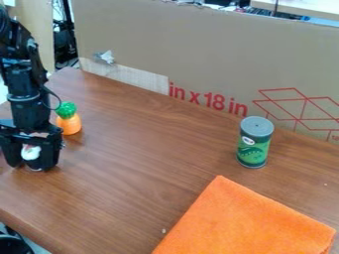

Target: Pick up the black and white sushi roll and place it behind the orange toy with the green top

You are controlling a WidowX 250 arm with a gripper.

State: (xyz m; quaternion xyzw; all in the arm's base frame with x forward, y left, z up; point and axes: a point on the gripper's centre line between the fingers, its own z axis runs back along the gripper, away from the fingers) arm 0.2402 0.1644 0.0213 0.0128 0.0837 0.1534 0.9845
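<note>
At the left edge of the table, the black gripper [31, 158] hangs low over the wood. Between its fingers is a small, mostly white object [30, 152] with some reddish colour near its top; the fingers meet it on both sides and hide much of it. Just behind and to the right of the gripper stands an orange toy with a green, bumpy top [69, 125], upright. Farther right, a green can with a grey lid [254, 149] stands upright near the cardboard. An orange cloth [242, 223] lies flat at the front right.
The brown wooden table [142, 154] has its front left edge running down toward the bottom of the view. A large cardboard panel [198, 49] with red print stands along the table's back edge. A dark round item [15, 245] is below the table at the bottom left.
</note>
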